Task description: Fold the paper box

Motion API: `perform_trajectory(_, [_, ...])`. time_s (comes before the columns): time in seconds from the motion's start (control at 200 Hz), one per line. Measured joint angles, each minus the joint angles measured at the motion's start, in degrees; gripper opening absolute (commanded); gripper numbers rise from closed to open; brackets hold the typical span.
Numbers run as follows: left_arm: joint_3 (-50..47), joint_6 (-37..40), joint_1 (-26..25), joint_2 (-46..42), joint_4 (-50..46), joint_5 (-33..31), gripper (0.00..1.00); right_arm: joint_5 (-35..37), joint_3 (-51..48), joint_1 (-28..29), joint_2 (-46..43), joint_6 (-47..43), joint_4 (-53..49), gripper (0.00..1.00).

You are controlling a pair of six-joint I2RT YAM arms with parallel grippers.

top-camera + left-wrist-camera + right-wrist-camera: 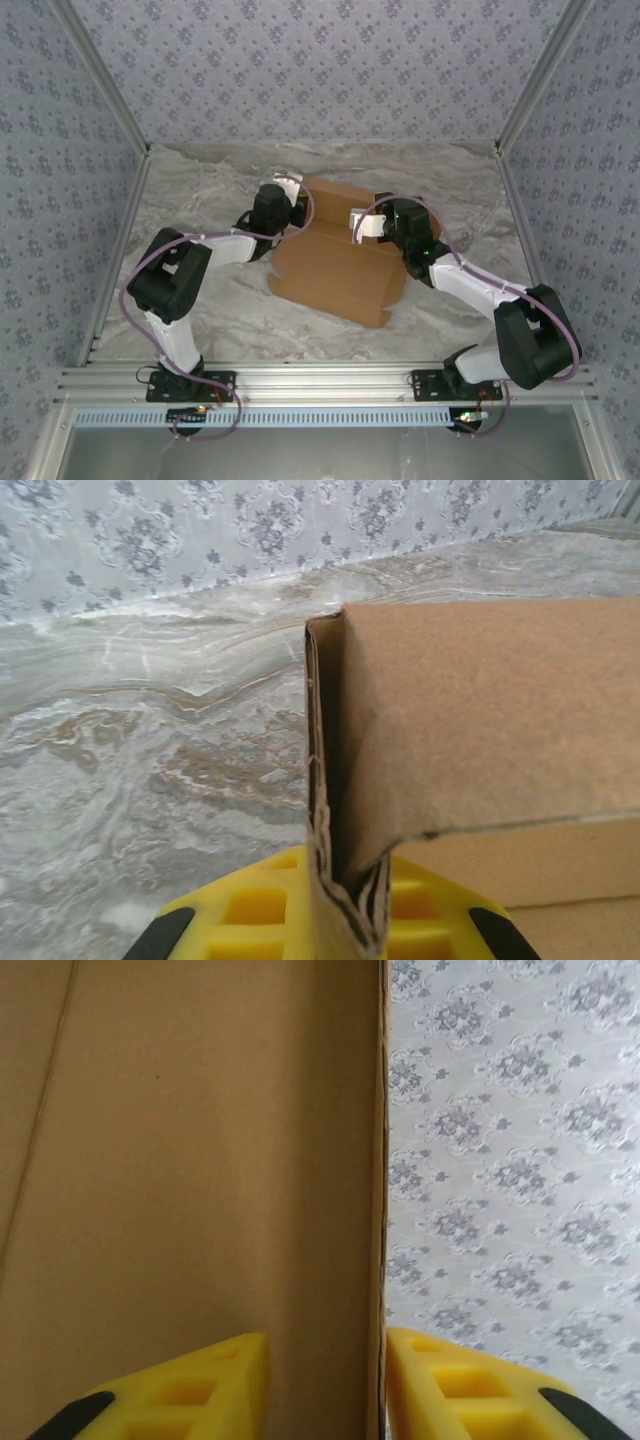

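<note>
The left gripper (345, 885) clamps a raised flap of the paper box (335, 270) while the right gripper (327, 1345) stands parted astride a wall, so that unheld wall may spring flat.

Plain tan-brown paper box (335, 270), grey-beige marbled table (220, 190), floral grey walls (300, 60).
</note>
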Motion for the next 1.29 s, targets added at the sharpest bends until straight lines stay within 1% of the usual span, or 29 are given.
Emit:
perform_trajectory(0.065, [-0.87,0.37,0.00,-0.92,-0.02,-0.85,0.00,0.57,0.00,0.81,-0.39,2.08,-0.37,0.47])
perform_trajectory(0.1, [-1.31,0.57,0.00,-1.31,-0.02,-1.29,0.00,0.76,0.00,1.49,-0.70,3.23,-0.57,0.56])
perform_trajectory(0.23, [-2.45,0.81,0.00,-2.56,-0.57,-3.52,0.00,1.75,0.48,4.68,-2.25,8.70,-2.43,0.71])
perform_trajectory(0.375, [-2.60,0.57,0.00,-3.23,-1.51,-5.99,0.00,3.58,1.99,7.69,-3.91,16.17,-4.39,0.80])
perform_trajectory(0.47, [-3.15,0.15,0.00,-3.58,-1.95,-7.28,0.00,4.68,3.50,8.81,-5.79,22.12,-6.67,0.82])
perform_trajectory(0.58, [-3.26,-0.02,0.00,-3.65,-2.29,-8.07,0.00,5.55,4.79,9.14,-10.08,30.40,-11.10,0.82])
perform_trajectory(0.715, [-3.45,-0.02,0.00,-4.09,-2.95,-8.55,0.00,6.01,8.46,8.17,-16.79,44.63,-21.46,0.85])
perform_trajectory(0.815, [-3.74,-0.07,0.00,-4.68,-3.39,-8.57,0.00,4.94,12.98,5.55,-19.17,55.56,-29.66,0.84])
perform_trajectory(0.919, [-3.98,-0.33,0.00,-5.09,-3.45,-8.57,0.00,3.67,16.96,2.64,-17.99,66.31,-36.83,0.85])
perform_trajectory(1.024, [-4.33,-0.50,0.00,-5.60,-3.52,-8.59,0.00,2.84,17.94,0.68,-15.21,74.42,-40.70,0.85])
perform_trajectory(1.159, [-5.03,-0.57,-0.02,-6.38,-3.50,-8.76,0.00,2.80,18.21,-0.44,-10.60,81.33,-43.91,0.85])
perform_trajectory(1.294, [-5.33,-0.74,-0.02,-6.56,-3.52,-8.94,0.00,1.68,19.67,-1.73,-6.51,85.83,-45.33,0.85])
